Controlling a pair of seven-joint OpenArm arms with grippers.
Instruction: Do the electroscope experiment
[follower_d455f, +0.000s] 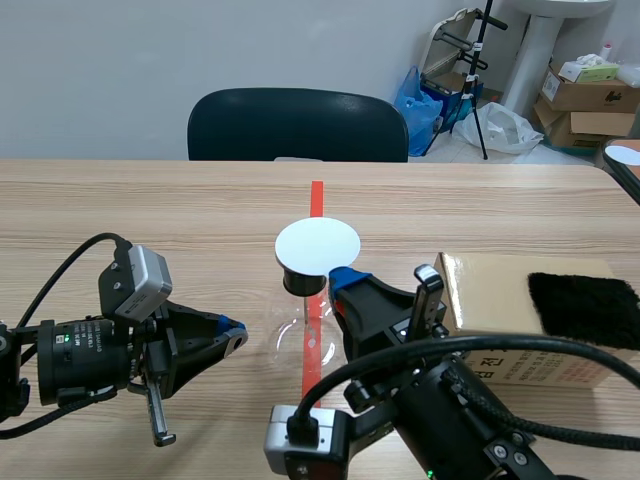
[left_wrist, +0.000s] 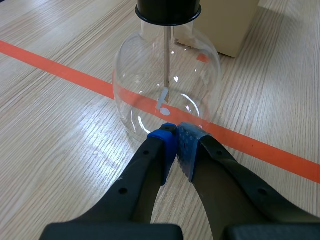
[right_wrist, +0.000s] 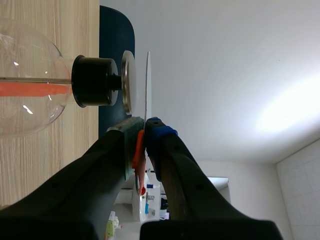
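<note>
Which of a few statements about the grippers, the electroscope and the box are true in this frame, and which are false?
1. The right gripper is shut on a thin white disc. True.
2. The left gripper is open around the glass flask. False: its fingers are shut together, with the flask just ahead of them.
3. A black cloth lies on top of the cardboard box. True.
4. The flask lies on its side. False: it stands upright, with its black stopper on top.
5. A person sits across the table. False: only a dark chair shows there.
</note>
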